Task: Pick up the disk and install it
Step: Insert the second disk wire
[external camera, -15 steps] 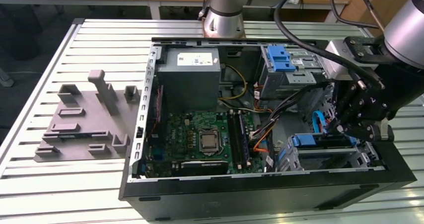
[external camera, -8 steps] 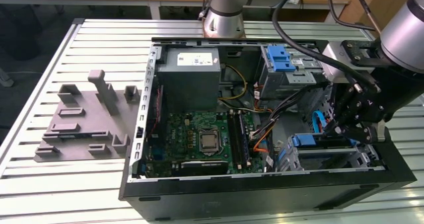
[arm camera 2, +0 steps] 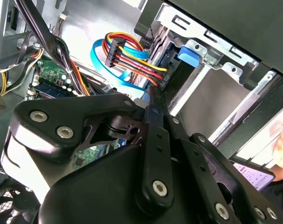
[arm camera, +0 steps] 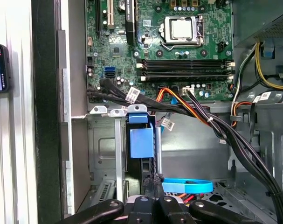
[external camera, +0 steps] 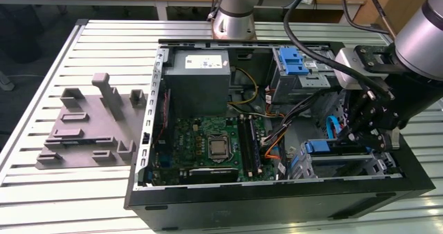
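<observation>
Blue-framed, the disk (arm camera: 141,142) sat edge-on in the lower drive bay (arm camera: 104,149) (install step, seemingly), the gripper (external camera: 363,135) pressed together just above it, needing a firm seating push.

No print can be read here. A white sticker (external camera: 205,62) sits on top of the grey power supply box (external camera: 201,83) in the open computer case (external camera: 277,192) — its lines are too small to make out. Small white tags (arm camera: 132,94) hang on the black cables just below the motherboard (arm camera: 178,46) in the first wrist view — likewise illegible.
</observation>
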`<state>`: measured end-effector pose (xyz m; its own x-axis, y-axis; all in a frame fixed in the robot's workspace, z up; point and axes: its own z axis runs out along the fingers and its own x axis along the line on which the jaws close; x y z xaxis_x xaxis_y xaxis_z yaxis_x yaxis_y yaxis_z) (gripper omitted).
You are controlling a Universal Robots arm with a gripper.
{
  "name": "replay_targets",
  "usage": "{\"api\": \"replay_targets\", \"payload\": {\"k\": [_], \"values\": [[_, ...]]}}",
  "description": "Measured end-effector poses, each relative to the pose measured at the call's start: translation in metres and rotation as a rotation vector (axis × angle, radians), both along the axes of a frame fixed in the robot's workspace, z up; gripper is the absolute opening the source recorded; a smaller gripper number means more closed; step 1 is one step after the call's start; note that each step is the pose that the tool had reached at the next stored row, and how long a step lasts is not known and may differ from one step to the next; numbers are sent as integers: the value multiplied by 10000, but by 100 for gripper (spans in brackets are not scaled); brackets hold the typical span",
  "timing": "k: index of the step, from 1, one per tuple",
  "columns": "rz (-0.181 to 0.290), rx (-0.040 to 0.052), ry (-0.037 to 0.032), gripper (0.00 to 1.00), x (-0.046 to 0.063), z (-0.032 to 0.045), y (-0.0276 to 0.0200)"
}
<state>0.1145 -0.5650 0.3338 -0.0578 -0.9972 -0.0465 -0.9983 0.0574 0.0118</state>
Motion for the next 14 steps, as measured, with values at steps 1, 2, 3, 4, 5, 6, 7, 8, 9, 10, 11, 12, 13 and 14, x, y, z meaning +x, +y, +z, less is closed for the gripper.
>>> {"api": "replay_targets", "payload": {"k": [1, 2, 3, 4, 5, 6, 7, 8, 9, 10, 11, 12, 13, 14], "values": [[0, 11, 0, 11, 0, -2, 0], [0, 33, 0, 11, 0, -3, 0], [0, 51, 0, 11, 0, -4, 1], [0, 56, 0, 11, 0, -5, 1], [0, 57, 0, 11, 0, -5, 1], [1, 58, 0, 11, 0, -5, 1], [0, 59, 0, 11, 0, -4, 1], [0, 60, 0, 11, 0, -3, 0], [0, 61, 0, 11, 0, -2, 0], [0, 61, 0, 11, 0, -1, 1], [0, 62, 0, 11, 0, 1, 1], [0, 60, 1, 11, 0, 4, 1], [0, 58, 0, 11, 0, 9, 1], [0, 58, 0, 11, 0, 15, 0]]}}
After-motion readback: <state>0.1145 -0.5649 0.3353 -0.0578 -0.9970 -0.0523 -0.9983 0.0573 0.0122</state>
